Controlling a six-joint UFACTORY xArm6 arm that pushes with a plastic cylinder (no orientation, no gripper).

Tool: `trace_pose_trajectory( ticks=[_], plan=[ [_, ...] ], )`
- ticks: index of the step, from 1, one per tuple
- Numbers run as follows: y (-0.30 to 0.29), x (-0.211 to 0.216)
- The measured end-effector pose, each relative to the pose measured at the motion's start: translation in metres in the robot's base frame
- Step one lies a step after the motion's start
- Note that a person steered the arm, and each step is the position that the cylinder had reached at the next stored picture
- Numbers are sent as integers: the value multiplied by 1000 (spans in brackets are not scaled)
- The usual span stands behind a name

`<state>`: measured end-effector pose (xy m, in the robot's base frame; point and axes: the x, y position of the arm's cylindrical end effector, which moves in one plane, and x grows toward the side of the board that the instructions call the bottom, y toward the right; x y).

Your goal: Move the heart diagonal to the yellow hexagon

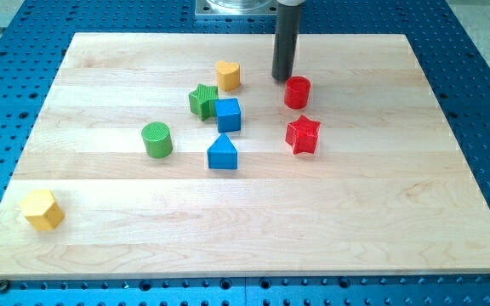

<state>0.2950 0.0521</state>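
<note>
The yellow heart (228, 75) sits near the top middle of the wooden board (356, 212). The yellow hexagon (42, 209) lies far off at the bottom left corner. My tip (282, 79) stands to the right of the heart, with a gap between them, and just up-left of the red cylinder (297, 92).
A green star (202, 99) and a blue cube (228, 114) sit just below the heart. A blue triangle (222, 152) lies below the cube. A green cylinder (156, 139) is at the left middle. A red star (303, 134) lies below the red cylinder.
</note>
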Motion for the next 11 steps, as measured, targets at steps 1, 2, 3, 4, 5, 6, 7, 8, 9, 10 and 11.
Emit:
trace_pose_trajectory(
  ticks=[1, 2, 3, 4, 5, 6, 7, 8, 9, 10, 11],
  plan=[
    [-72, 0],
    [-139, 0],
    [-190, 3],
    [-150, -10],
    [-67, -18],
    [-89, 2],
    [-143, 27],
    [-160, 52],
    [-160, 75],
    [-168, 97],
    [-193, 120]
  ],
)
